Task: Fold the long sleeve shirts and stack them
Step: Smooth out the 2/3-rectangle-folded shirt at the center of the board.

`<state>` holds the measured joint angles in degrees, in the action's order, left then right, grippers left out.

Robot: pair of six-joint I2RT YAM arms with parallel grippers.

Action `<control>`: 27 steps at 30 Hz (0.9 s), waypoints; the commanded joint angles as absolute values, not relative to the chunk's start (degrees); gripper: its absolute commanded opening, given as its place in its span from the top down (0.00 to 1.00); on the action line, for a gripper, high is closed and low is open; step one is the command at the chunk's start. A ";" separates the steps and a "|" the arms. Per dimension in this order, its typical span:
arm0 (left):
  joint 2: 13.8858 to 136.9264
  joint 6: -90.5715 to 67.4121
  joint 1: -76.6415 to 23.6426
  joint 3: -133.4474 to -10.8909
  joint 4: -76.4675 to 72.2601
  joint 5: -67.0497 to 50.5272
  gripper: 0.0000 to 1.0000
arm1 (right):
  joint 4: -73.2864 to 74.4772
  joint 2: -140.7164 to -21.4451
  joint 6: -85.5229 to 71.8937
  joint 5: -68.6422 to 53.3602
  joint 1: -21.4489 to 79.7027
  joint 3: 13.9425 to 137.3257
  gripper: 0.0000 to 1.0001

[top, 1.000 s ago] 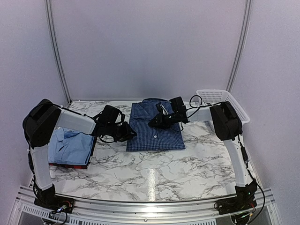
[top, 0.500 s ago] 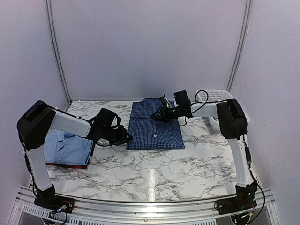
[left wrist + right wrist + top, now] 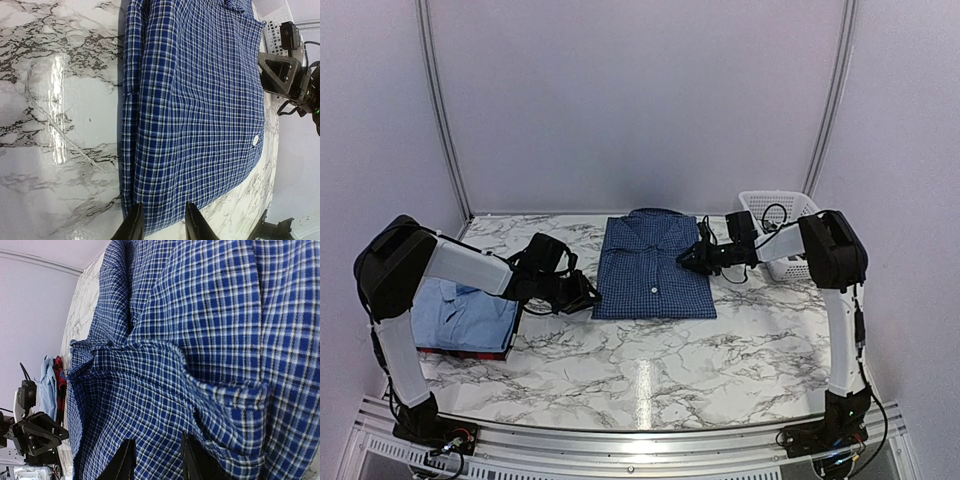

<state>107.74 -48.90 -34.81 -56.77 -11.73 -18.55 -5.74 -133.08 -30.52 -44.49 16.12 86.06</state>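
The navy shirt (image 3: 655, 268) lies folded flat on the counter (image 3: 650, 370), collar to the far side, at the middle of the far half. The left gripper (image 3: 588, 296) sits low at the shirt's near left corner. Its fingers are narrowly apart, and in the wrist view the corner's edge shows between the tips. I cannot tell whether they touch the cloth, and nothing is lifted. The right gripper (image 3: 692, 258) is at the shirt's right edge, toward the far end, pointing left across the cloth. Its jaws also stand a narrow gap apart and hold nothing; its wrist view looks over rumpled checked folds near the collar. At the left edge of the counter a light blue shirt (image 3: 460, 312) lies folded on top of a red shirt (image 3: 480, 352). A white basket (image 3: 770, 203) stands in the far right corner, behind the right arm.
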 commanded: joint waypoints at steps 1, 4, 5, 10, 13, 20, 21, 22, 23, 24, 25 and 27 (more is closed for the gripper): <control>106.68 -49.30 -34.45 -56.34 -11.96 -19.38 0.71 | -7.25 -129.87 -31.45 -42.79 15.56 83.59 0.68; 106.51 -49.35 -34.45 -56.17 -11.95 -19.40 0.69 | -6.13 -127.01 -30.73 -41.35 15.60 83.07 0.67; 106.44 -49.32 -34.45 -56.19 -11.88 -19.67 0.68 | -5.49 -125.86 -30.44 -41.02 15.73 82.94 0.67; 106.00 -49.62 -34.45 -55.48 -11.52 -19.91 0.68 | -6.03 -119.60 -30.85 -41.06 18.93 79.70 0.67; 106.08 -50.05 -34.50 -54.73 -11.47 -20.59 0.68 | -8.16 -117.12 -32.09 -41.36 22.27 76.97 0.68; 105.43 -50.05 -34.63 -53.52 -9.50 -20.17 0.68 | -12.95 -117.91 -35.06 -42.01 29.35 74.24 0.70; 105.24 -50.02 -34.71 -53.35 -9.15 -19.73 0.68 | -13.03 -118.48 -35.23 -42.15 30.02 74.33 0.70; 105.07 -50.01 -34.79 -53.15 -8.70 -19.35 0.68 | -13.27 -119.05 -35.39 -42.26 30.50 74.32 0.71; 104.97 -50.10 -34.88 -52.91 -8.62 -19.24 0.68 | -13.54 -119.35 -35.41 -42.19 30.91 74.12 0.71; 104.96 -50.22 -34.86 -52.72 -8.54 -19.31 0.67 | -13.68 -119.62 -35.49 -41.93 31.12 73.64 0.71; 105.09 -50.39 -34.97 -52.54 -8.42 -19.36 0.67 | -14.30 -119.83 -35.70 -41.66 31.18 72.58 0.71; 105.31 -50.54 -35.19 -52.47 -8.28 -19.62 0.67 | -14.87 -120.39 -36.02 -41.01 31.05 71.10 0.72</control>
